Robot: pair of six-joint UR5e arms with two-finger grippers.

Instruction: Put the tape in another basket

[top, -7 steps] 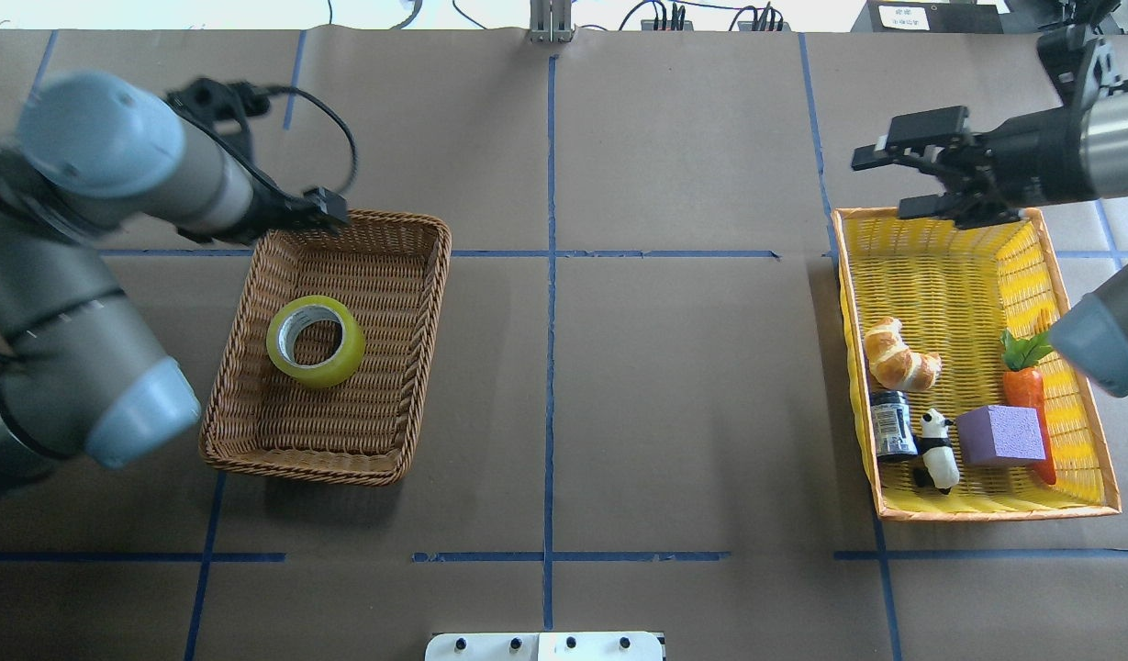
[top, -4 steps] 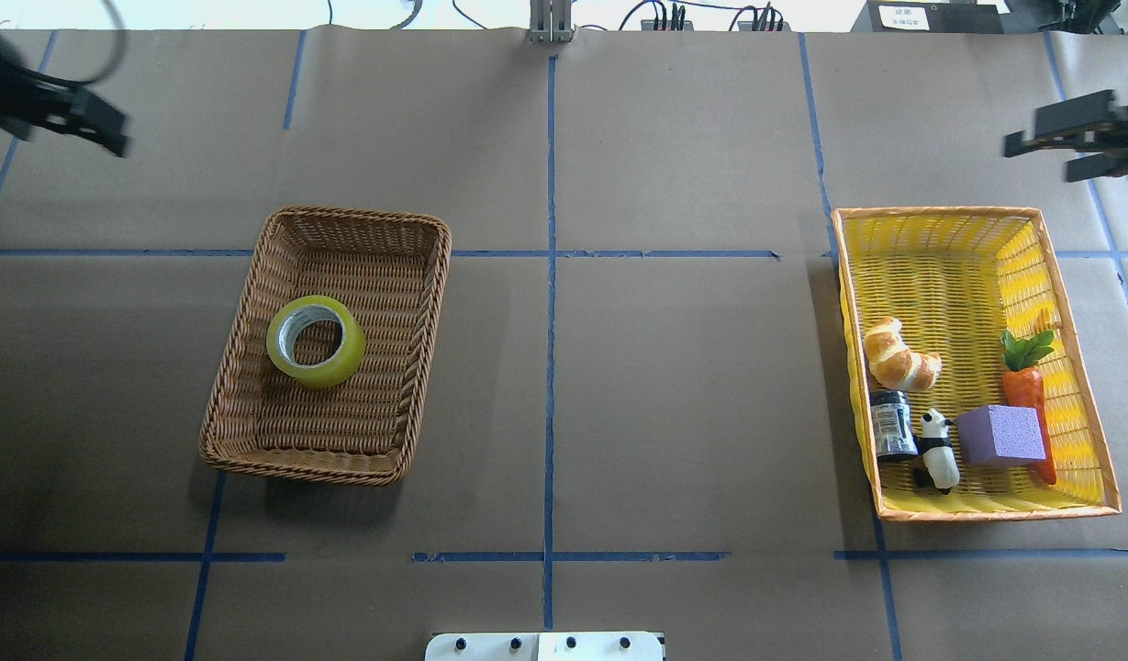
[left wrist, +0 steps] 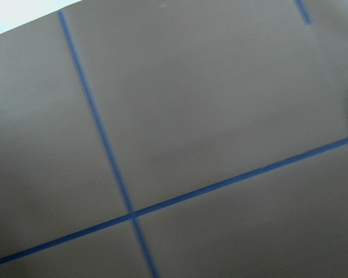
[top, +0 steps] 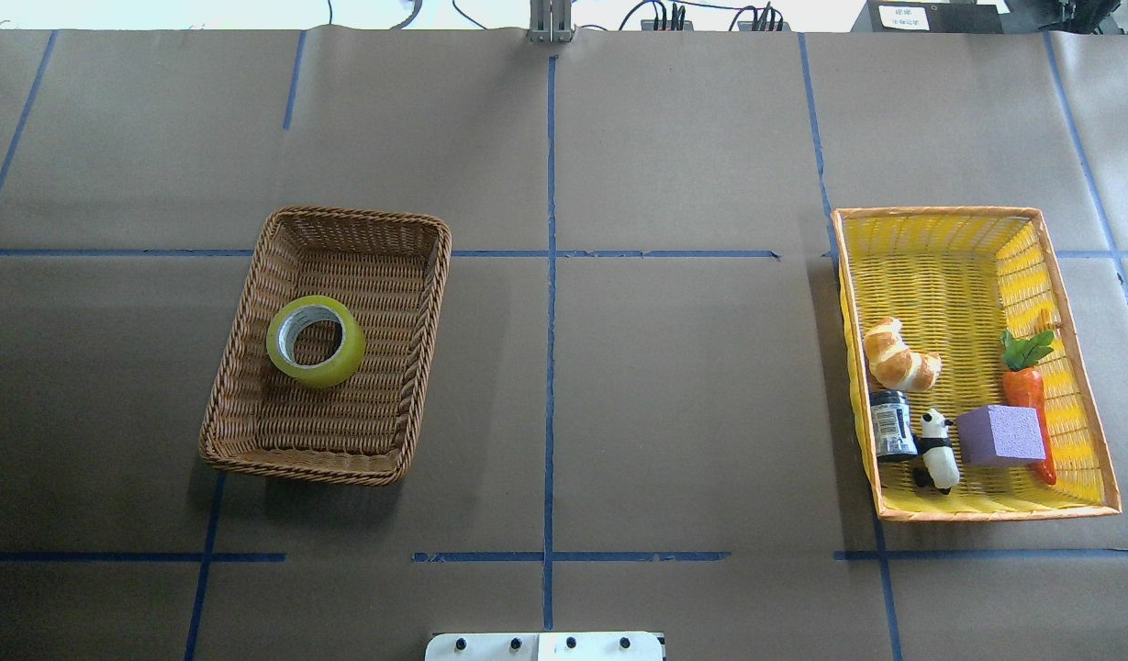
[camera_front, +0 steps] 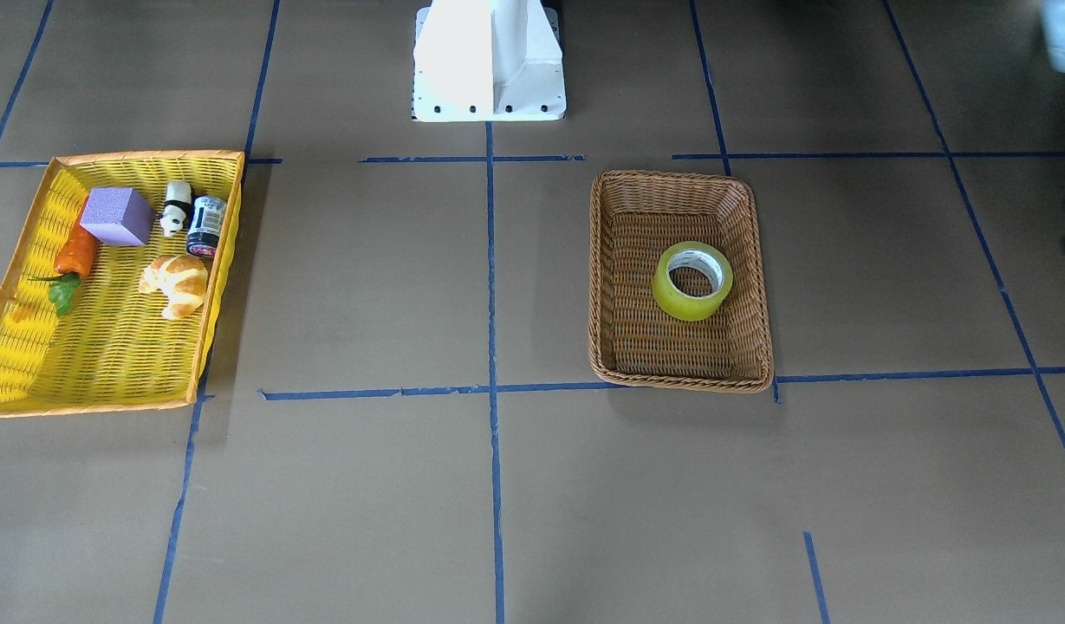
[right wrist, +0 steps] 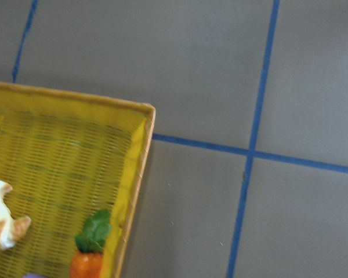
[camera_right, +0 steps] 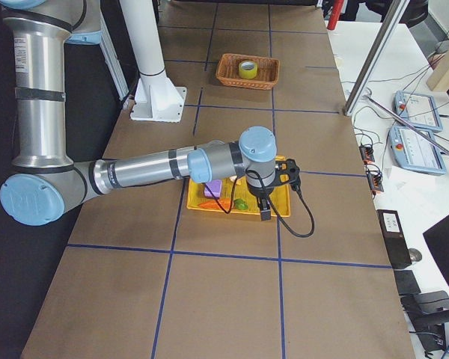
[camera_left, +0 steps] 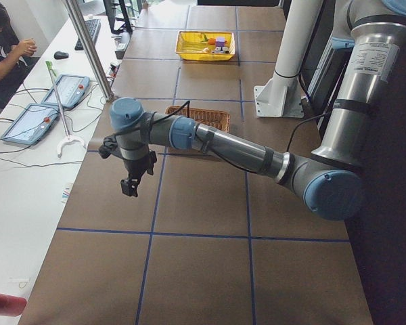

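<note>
The yellow-green tape [top: 316, 341] lies flat inside the brown wicker basket [top: 426, 303] on the table's left half; it also shows in the front view [camera_front: 692, 280] and, far off, in the exterior right view [camera_right: 248, 69]. Nothing touches it. My left gripper [camera_left: 130, 184] shows only in the exterior left view, hanging over bare table well away from the wicker basket [camera_left: 199, 116]; it is open. My right gripper [camera_right: 265, 212] shows only in the exterior right view, by the yellow basket's outer edge; it is open too.
A yellow basket with an orange rim [top: 949, 213] at the right holds a croissant [top: 899, 356], a carrot [top: 1022, 386], a purple block [top: 1001, 435], a panda figure [top: 937, 450] and a dark jar [top: 891, 424]. The robot's white base [camera_front: 489, 61] stands at the table's near edge.
Both arms have pulled out of the overhead view, the left one off to the left and the right one off to the right. The tape and both baskets have not moved.
</note>
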